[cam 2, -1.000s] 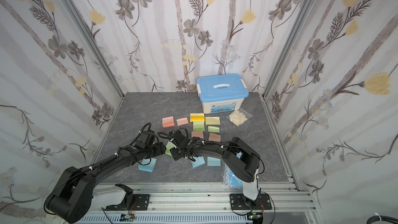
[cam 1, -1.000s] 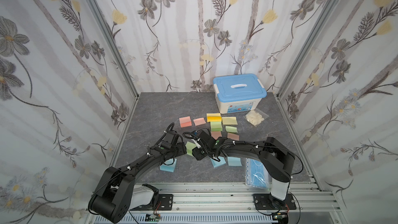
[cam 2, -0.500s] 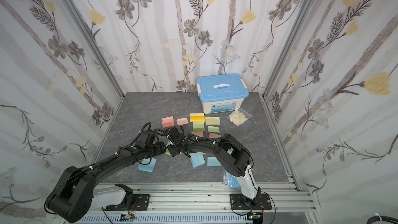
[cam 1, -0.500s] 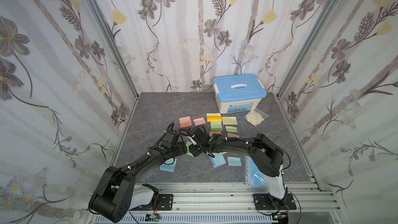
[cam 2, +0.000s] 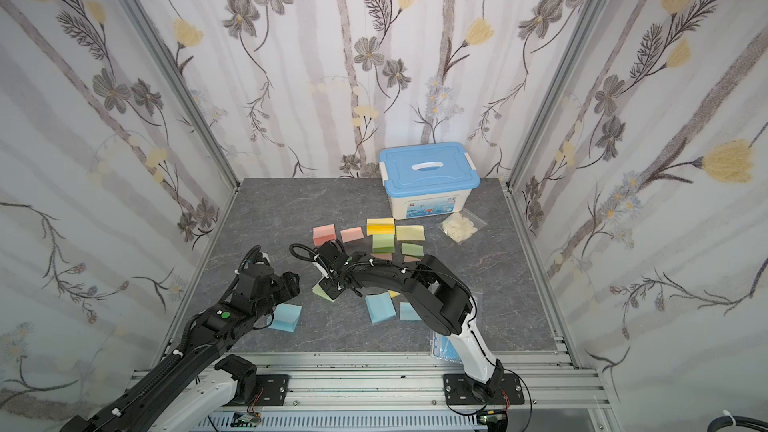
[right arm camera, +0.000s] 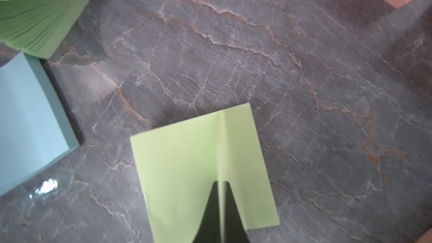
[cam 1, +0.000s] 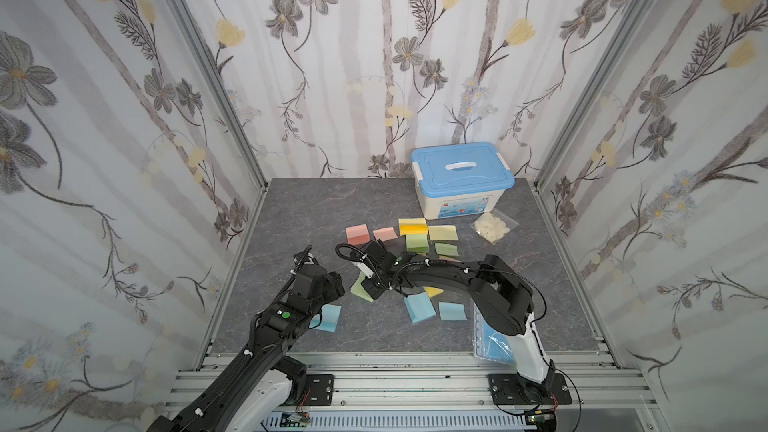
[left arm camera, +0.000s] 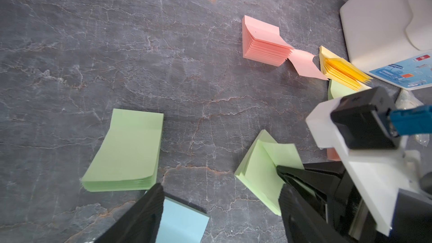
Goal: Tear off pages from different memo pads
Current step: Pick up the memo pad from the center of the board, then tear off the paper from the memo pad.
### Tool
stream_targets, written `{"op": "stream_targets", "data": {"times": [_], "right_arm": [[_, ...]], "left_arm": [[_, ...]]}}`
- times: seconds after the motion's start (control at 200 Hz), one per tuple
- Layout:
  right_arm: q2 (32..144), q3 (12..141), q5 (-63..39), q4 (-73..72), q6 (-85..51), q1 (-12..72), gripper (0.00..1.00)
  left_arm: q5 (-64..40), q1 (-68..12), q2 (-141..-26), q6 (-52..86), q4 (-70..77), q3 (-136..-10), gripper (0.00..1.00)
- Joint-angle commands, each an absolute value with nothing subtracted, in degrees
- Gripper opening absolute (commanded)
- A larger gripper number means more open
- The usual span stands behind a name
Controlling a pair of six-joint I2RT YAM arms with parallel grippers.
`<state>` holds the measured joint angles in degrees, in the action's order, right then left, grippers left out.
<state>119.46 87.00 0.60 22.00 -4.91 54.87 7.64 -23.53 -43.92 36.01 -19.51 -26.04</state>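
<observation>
Right gripper (cam 1: 371,290) clamps the creased pale-green square paper page (cam 1: 357,287), mid-frame in a top view. Left gripper (cam 1: 339,283) gapes empty just left.

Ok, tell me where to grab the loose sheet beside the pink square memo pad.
Pinch the pink paper sheet's end, coming from the fanned yellow pad's side: it curls up there, while its other end lies just clear of the pink pad.

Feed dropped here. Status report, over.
Left gripper open, empty. Right gripper shut on green page, clear of green pad. Nothing blocking.
</observation>
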Motion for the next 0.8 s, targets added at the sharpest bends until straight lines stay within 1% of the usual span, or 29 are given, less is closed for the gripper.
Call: {"op": "stream_targets", "data": {"times": [0.0,0.13,0.205,0.23,0.38,0.405,0.604,0.794], "right_arm": [[113.34,86.55,-5.12,22.93,5.24,54.01,0.0],[104.4,83.26,-8.56,23.12,19.3,53.2,0.0],[99.68,80.99,-12.28,23.79,27.16,52.99,0.0],[98.29,80.49,-13.34,24.05,29.11,50.98,0.0],[92.25,79.58,-20.5,27.15,37.18,48.19,0.0],[89.88,79.66,-21.75,27.91,38.33,47.83,0.0],[84.1,80.54,-31.74,32.73,40.78,45.49,0.0],[81.5,80.16,-37.31,35.29,40.62,44.81,0.0]], "left_arm": [[4.33,-23.47,-42.4,35.86,-18.04,-25.55,0.82],[-3.35,-23.55,-39.68,35.48,-13.37,-24.14,0.84],[-8.2,-23.62,-38.27,35.23,-10.29,-23.4,0.85],[-9.36,-23.69,-37.78,35.16,-9.53,-23.18,0.85],[-15.12,-24.55,-34.03,34.13,-3.59,-21.68,0.87],[-16.24,-24.84,-33.35,34.18,-1.97,-21.12,0.87],[-24.11,-28.02,-29.45,33.98,8.26,-17.52,0.89],[-26.52,-32.25,-27.35,32.71,11.89,-17.04,0.89]]}}
